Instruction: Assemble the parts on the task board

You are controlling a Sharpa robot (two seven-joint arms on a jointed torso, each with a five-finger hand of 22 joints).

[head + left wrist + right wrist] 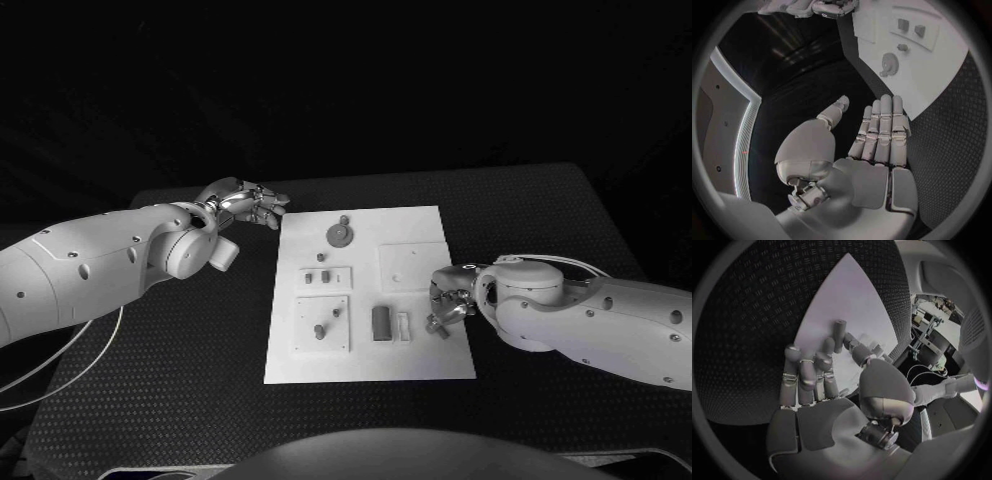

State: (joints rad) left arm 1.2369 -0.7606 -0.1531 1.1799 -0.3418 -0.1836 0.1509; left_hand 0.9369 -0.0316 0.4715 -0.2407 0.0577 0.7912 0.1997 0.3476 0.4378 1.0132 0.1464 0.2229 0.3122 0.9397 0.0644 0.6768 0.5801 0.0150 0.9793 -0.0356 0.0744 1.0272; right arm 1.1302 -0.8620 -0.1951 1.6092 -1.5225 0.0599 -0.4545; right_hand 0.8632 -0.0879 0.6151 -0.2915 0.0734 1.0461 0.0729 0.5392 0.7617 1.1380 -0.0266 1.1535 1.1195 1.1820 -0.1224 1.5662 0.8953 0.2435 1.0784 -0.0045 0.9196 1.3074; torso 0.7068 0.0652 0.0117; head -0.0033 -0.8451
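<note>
The white task board [433, 360] lies in the middle of the table. On it are a round disc with a peg [339, 234], two small plates with little parts [325, 279] [322, 325], a dark block [381, 323] and a bare square plate [408, 265]. My left hand [245, 203] hovers off the board's far left corner; in the left wrist view this hand [876, 145] has straight fingers and holds nothing. My right hand [451, 296] is at the board's right edge. There its thumb and a finger [826, 347] pinch a short grey peg [837, 334] above the board [848, 290].
The black textured table [159, 400] surrounds the board on all sides. A thin white cable [43, 375] loops over the table under my left arm. The disc [890, 64] and a plate with two small parts [911, 30] lie ahead of my left hand.
</note>
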